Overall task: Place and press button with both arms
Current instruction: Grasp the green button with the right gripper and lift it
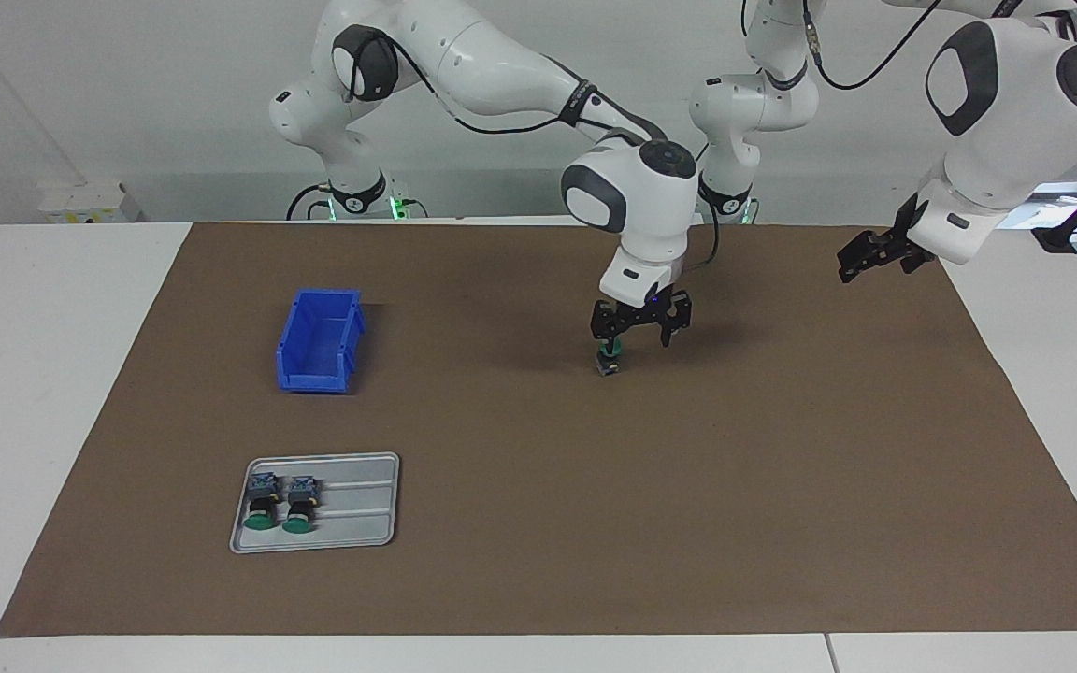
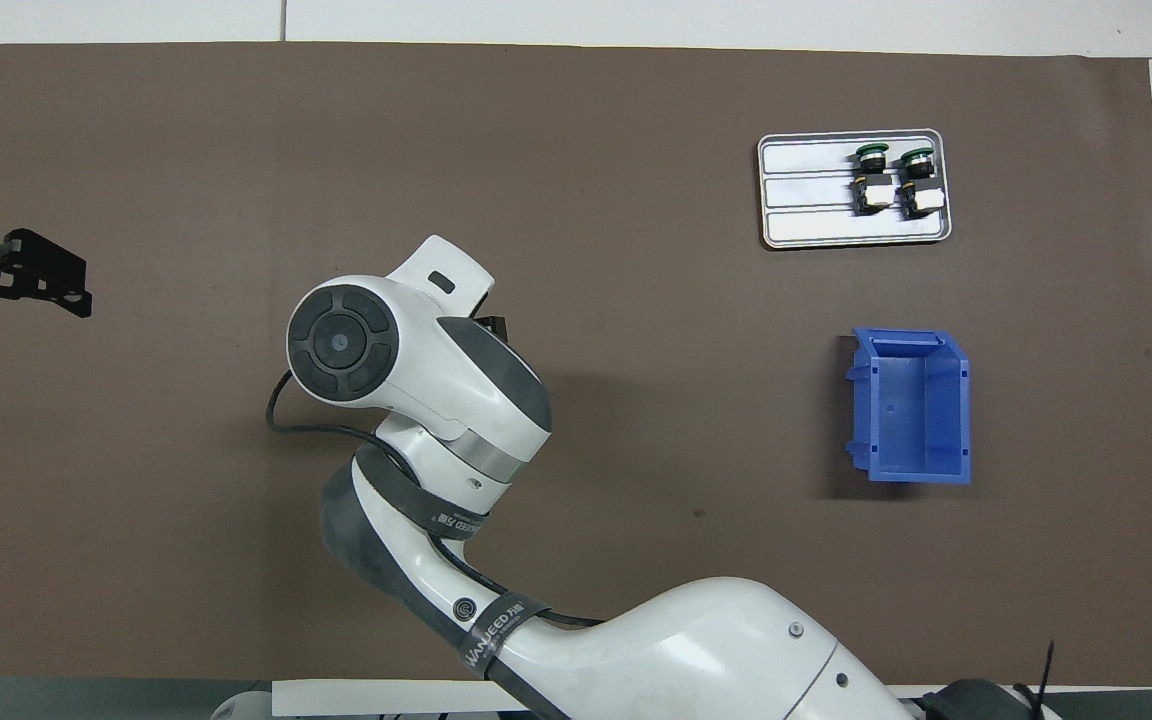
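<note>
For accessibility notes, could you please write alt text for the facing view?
The open right gripper hangs over a button standing on the mat. The left gripper waits, open, at the mat's edge; two more buttons lie in a tray.

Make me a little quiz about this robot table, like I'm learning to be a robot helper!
1. How many buttons lie on the grey tray?
2. True or false: the blue bin has a button inside it.
3. Fill the gap: the button standing alone on the brown mat is under the ____ arm's gripper.

Key:
1. Two.
2. False, it is empty.
3. Right: the right gripper is over it, open.
</note>
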Available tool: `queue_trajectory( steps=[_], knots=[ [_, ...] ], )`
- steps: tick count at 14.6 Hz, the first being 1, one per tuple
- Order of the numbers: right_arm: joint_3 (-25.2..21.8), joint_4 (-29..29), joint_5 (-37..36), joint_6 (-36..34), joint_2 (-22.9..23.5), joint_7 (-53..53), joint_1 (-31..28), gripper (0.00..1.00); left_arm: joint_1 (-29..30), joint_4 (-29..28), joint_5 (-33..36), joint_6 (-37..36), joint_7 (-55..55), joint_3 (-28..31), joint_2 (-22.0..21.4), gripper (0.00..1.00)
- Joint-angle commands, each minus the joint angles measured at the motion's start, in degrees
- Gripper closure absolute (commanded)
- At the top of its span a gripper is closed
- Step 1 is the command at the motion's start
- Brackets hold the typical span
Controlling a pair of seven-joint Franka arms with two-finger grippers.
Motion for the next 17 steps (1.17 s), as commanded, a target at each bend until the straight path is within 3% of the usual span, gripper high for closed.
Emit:
queue_trajectory(
  steps=[1,7,8,10,11,12,13,14,17],
  knots=[
    [-0.1,-11.8,-1.8,7.1,-4.7,-2.2,0.0,0.01,2.1,0.7,0.9,-1.2,2.1,-0.1,-0.8,0.00],
    [1.2,-16.1,-0.9,7.5,-6.3,-4.2,-0.5,0.01,1.6,0.5,0.8,-0.8,1.8,-0.2,-1.7,0.00],
    [1.7,-16.5,-0.6,7.3,-6.4,-4.2,-0.7,0.05,1.4,0.4,0.8,-0.9,1.8,-0.2,-1.8,0.00],
    [2.3,-16.5,0.6,7.1,-6.4,-4.4,-1.1,0.30,1.3,-0.1,0.8,-1.6,1.7,-0.4,-2.2,0.00],
    [2.3,-16.4,0.7,7.1,-6.4,-4.4,-1.5,0.50,1.3,-0.2,0.8,-1.6,1.5,-0.5,-2.2,0.00],
    [2.3,-15.9,2.0,6.7,-6.4,-4.5,-1.7,0.82,1.3,-0.2,0.8,-1.8,1.5,-0.4,-2.2,0.00],
    [2.3,-15.2,3.7,5.7,-6.4,-5.3,-1.8,0.94,1.4,-0.2,0.8,-2.1,1.7,-0.4,-2.2,0.00],
    [2.1,-12.5,4.0,2.9,-6.3,-7.2,-2.0,1.00,1.8,-0.2,0.8,-1.9,2.0,-0.4,-2.2,0.00],
    [2.2,-5.5,6.9,-4.5,-7.1,-9.7,-8.2,1.00,2.0,-0.2,0.8,-1.6,2.1,-0.3,-2.2,0.00]
  ],
)
